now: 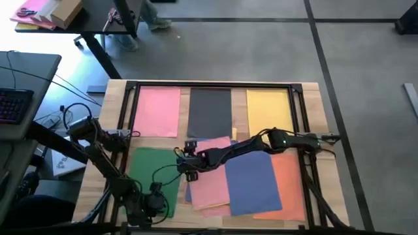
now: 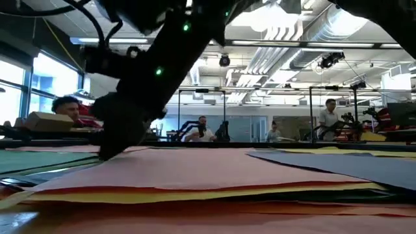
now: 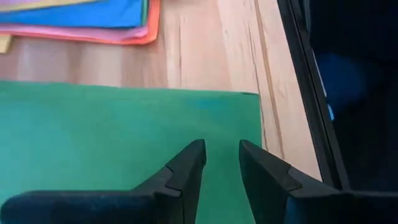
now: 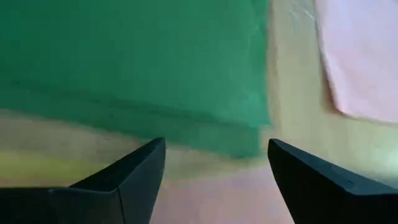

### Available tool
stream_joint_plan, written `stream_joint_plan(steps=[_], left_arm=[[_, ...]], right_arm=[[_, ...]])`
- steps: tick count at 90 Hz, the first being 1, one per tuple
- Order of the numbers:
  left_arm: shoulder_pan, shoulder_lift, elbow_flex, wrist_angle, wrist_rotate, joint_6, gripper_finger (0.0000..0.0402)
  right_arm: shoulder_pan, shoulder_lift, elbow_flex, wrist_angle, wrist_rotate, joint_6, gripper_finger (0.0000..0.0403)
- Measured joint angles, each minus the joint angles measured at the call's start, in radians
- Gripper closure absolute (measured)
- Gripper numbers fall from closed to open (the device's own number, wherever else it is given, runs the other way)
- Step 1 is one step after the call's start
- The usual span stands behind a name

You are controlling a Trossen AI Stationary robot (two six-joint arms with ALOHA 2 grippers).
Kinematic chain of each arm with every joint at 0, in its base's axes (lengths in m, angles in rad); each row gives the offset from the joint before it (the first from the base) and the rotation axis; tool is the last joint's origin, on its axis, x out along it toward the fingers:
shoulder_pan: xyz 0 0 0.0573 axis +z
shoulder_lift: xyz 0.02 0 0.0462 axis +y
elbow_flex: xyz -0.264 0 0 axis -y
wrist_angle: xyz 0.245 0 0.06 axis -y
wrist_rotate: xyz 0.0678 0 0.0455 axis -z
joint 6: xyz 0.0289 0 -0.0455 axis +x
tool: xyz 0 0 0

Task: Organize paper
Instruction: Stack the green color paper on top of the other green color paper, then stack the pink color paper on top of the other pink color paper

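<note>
Three paper sheets lie flat in a row along the table's far side: pink [image 1: 157, 111], dark grey [image 1: 210, 109] and yellow [image 1: 268, 108]. A green sheet [image 1: 151, 175] lies near left. At near centre is a loose overlapping pile: pink [image 1: 212, 176] and blue [image 1: 253, 184] sheets over orange [image 1: 290, 183]. My right gripper [image 1: 186, 162] stands open and low over the pile's left edge, beside the green sheet [image 4: 124, 62]. My left gripper [image 3: 222, 152] is slightly open, hovering over the green sheet's [image 3: 93, 137] near right corner. My right gripper [image 2: 107, 153] comes down from above to the left edge of the pile's pink sheet [image 2: 195, 169], fingers spread; I cannot tell whether the tips touch the paper. My left gripper's fingers [image 3: 186, 168] stand just over the green sheet; I cannot tell whether they touch it.
A black frame [image 1: 215, 85] runs round the table top. Bare wood [image 3: 205, 56] shows between the green sheet and the pile [image 3: 93, 18]. A keyboard [image 1: 13, 104] and a desk with a box [image 1: 62, 12] stand beyond the left side. People [image 2: 328, 117] are in the room behind.
</note>
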Motion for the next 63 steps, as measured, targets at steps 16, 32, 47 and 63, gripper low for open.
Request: stream_joint_plan(steps=[16, 32, 47, 63], left_arm=[[0.0, 0.0, 0.0, 0.005, 0.001, -0.002, 0.031], [0.0, 0.0, 0.001, 0.013, 0.0, -0.002, 0.031], [0.001, 0.0, 0.001, 0.016, 0.0, -0.001, 0.031], [0.002, -0.033, 0.001, -0.009, 0.008, -0.002, 0.031]], right_arm=[[-0.01, 0.041, 0.003, 0.151, -0.003, -0.006, 0.0133], [-0.018, 0.041, 0.002, 0.178, -0.002, -0.004, 0.0133], [-0.016, 0.03, 0.049, 0.118, 0.024, -0.043, 0.0133], [0.01, -0.008, 0.139, 0.019, 0.075, -0.126, 0.0133]])
